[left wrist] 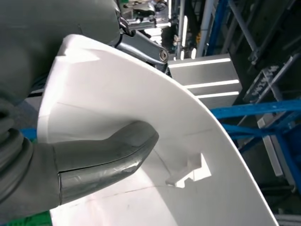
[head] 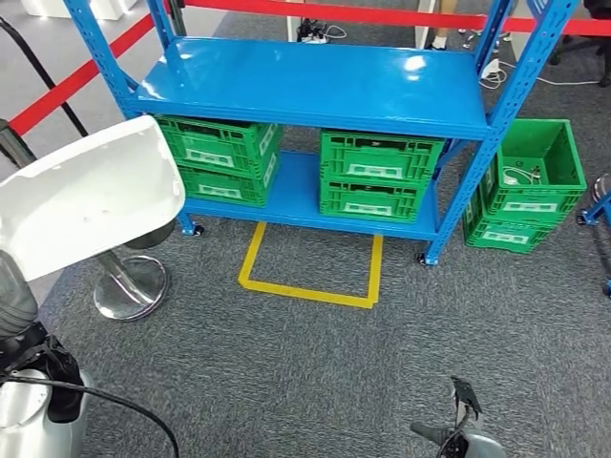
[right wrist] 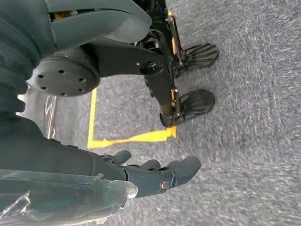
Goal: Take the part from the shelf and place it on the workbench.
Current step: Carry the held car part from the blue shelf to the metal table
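While gripped, part (head: 86, 196) long-axis sideways.

Left arm (head: 29, 401) came in from the lower left, silver at the forearm, dark ribbed cover above. Left hand (left wrist: 103, 157) gripped the white part (head: 86, 196), thick grey thumb pressed flat across its curved face, the other fingers hidden behind it. Right arm hung low at the lower right. Right hand (right wrist: 156, 174) held nothing, dark fingers (right wrist: 184, 167) stretched out, loosely apart, above the grey carpet.
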Tool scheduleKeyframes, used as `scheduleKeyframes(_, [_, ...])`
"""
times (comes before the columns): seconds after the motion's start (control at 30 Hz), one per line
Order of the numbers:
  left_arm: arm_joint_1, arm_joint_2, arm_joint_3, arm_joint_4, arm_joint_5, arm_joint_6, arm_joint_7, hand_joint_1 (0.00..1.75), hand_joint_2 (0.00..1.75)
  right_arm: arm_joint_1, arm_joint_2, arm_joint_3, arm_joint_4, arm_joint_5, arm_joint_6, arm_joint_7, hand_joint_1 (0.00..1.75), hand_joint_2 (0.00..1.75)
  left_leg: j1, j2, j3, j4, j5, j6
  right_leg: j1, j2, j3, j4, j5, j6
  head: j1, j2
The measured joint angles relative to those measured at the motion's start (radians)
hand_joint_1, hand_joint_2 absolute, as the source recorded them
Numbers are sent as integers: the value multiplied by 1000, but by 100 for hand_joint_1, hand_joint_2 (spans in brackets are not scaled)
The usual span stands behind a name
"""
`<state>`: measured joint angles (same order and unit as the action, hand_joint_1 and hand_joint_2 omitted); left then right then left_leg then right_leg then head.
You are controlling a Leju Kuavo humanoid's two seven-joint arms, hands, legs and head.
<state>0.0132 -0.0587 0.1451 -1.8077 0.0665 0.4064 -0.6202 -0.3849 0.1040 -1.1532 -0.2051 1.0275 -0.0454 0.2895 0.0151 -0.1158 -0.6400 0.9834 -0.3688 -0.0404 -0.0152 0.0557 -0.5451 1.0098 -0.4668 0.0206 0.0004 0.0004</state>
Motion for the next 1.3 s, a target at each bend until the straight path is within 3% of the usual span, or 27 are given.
scheduleKeyframes(0.03, [-1, 1, 0, 0, -2, -1, 2, 175, 175, -1, 1, 1, 0, -2, 0, -1, 0, 175, -2, 24, -15, 31, -23, -4, 0, -14, -1, -3, 4, -8, -4, 0])
scheduleKeyframes(0.1, [-4, 1, 0, 2, -4, -4, 4, 175, 175, 1, 1, 3, 0, -9, 1, -7, 0, 175, -4, 83, -69, 157, -95, -8, 4, -41, -6, -4, 9, -17, -12, 0])
scheduleKeyframes(0.17, [-2, 1, -1, 6, -4, -7, 7, 175, 175, 5, 1, 2, 0, -23, 8, -18, 0, 175, -4, 103, -113, 271, -139, -10, 9, -70, -12, -4, 12, -20, -13, 0])
scheduleKeyframes(0.2, [-1, 1, -1, 8, -4, -8, 8, 175, 175, 6, 1, 1, 0, -37, 14, -28, 0, 175, -4, 106, -110, 281, -136, -9, 10, -84, -14, -4, 12, -20, -13, 0])
scheduleKeyframes(0.27, [2, 1, 0, 9, -3, -10, 7, 175, 175, 5, 2, -10, 0, -92, 39, -65, 0, 175, -7, 123, -44, 181, -86, -3, 13, -113, -14, -3, 13, -19, -13, 0])
scheduleKeyframes(0.33, [5, 1, 2, 8, 2, -10, 1, 175, 175, 3, 3, -40, 0, -181, 88, -115, 0, 175, -18, 177, 35, 45, -46, 9, 19, -137, -12, -1, 10, -14, -13, 0])
scheduleKeyframes(0.4, [12, 1, 4, 8, 9, -11, -8, 175, 175, 4, 4, -83, 0, -274, 161, -147, 0, 175, -26, 199, 59, -5, -40, 23, 25, -159, -10, -1, 9, -5, -13, 0])
scheduleKeyframes(0.47, [25, 0, 12, 6, 14, -6, -20, 175, 175, 11, 8, -124, 0, -333, 234, -165, 0, 175, -25, 171, 54, -7, -34, 35, 24, -176, -9, -2, 5, 5, -14, 0])
scheduleKeyframes(0.53, [68, -3, 36, -21, 32, 16, -44, 175, 175, 57, 21, -153, 0, -350, 337, -226, 0, 175, -18, 149, 54, -10, -31, 44, 22, -138, -22, 35, -28, 17, -10, 0])
scheduleKeyframes(0.6, [146, -16, 83, -77, 61, 14, -69, 175, 175, 153, 36, -169, -2, -351, 453, -311, 0, 175, -13, 125, 55, -11, -33, 51, 19, -79, -64, 147, -95, 26, -5, 0])
scheduleKeyframes(0.67, [207, -40, 147, -124, 74, -29, -78, 175, 175, 257, 47, -185, -6, -364, 506, -344, 0, 175, -13, 90, 54, -11, -34, 54, 15, -62, -115, 265, -143, 29, -5, 0])
scheduleKeyframes(0.7, [223, -55, 177, -137, 70, -53, -78, 175, 175, 291, 52, -196, -8, -375, 513, -341, 0, 175, -12, 72, 53, -10, -34, 54, 13, -60, -124, 281, -141, 29, -5, 0])
scheduleKeyframes(0.73, [232, -69, 201, -147, 62, -72, -79, 175, 175, 312, 55, -208, -10, -386, 515, -334, 0, 175, -12, 57, 53, -10, -33, 53, 12, -57, -116, 258, -120, 30, -5, 0])
scheduleKeyframes(0.77, [237, -81, 219, -154, 55, -85, -79, 175, 175, 318, 57, -219, -12, -396, 514, -326, 0, 175, -10, 46, 53, -9, -32, 51, 11, -50, -91, 201, -85, 29, -5, 0])
scheduleKeyframes(0.83, [244, -98, 240, -166, 44, -90, -80, 175, 175, 313, 57, -235, -15, -405, 512, -315, 0, 175, -9, 32, 54, -7, -32, 43, 6, -10, -26, 63, -29, 25, -5, 0])
scheduleKeyframes(0.9, [246, -108, 254, -176, 40, -88, -80, 175, 175, 312, 57, -247, -18, -408, 510, -310, 0, 175, -5, 19, 54, -8, -30, 30, 8, 17, 6, -1, -15, 16, -7, 0])
scheduleKeyframes(0.97, [251, -115, 266, -185, 40, -85, -81, 175, 175, 314, 58, -256, -20, -413, 508, -309, 0, 175, 0, 6, 52, -13, -23, 14, 13, 3, 15, -11, -9, 2, -7, 0])
scheduleKeyframes(1.03, [257, -119, 274, -193, 42, -82, -81, 175, 175, 315, 57, -264, -22, -416, 501, -303, 0, 175, 0, 32, 40, 8, -41, 5, 11, -16, 23, -25, 3, -14, -9, 0])
scheduleKeyframes(1.07, [257, -120, 275, -196, 43, -79, -81, 175, 175, 316, 57, -268, -22, -415, 494, -297, 0, 175, -1, 55, 23, 48, -69, 2, 9, -27, 23, -31, 9, -19, -11, 0])
scheduleKeyframes(1.1, [256, -121, 276, -198, 43, -77, -81, 175, 175, 317, 55, -270, -22, -412, 485, -290, 0, 175, -2, 80, -2, 105, -107, -1, 9, -38, 22, -33, 12, -22, -13, 0])
scheduleKeyframes(1.17, [255, -121, 275, -200, 44, -70, -81, 175, 175, 320, 52, -272, -22, -406, 470, -278, 0, 175, 2, 100, -53, 229, -169, -8, 9, -63, 17, -33, 14, -21, -14, 0])
scheduleKeyframes(1.2, [255, -121, 274, -200, 44, -67, -81, 175, 175, 320, 51, -272, -22, -403, 467, -275, 0, 175, 5, 103, -61, 258, -176, -12, 8, -75, 15, -33, 15, -20, -15, 0])
scheduleKeyframes(1.23, [256, -121, 274, -200, 45, -63, -81, 175, 175, 320, 50, -272, -22, -400, 465, -274, 0, 175, 9, 105, -51, 251, -166, -15, 6, -85, 13, -32, 16, -17, -15, 0])
scheduleKeyframes(1.3, [255, -121, 274, -204, 44, -57, -81, 175, 175, 317, 48, -272, -22, -393, 464, -275, 0, 175, 17, 122, 25, 135, -111, -24, 2, -102, 10, -28, 17, -6, -15, 0])
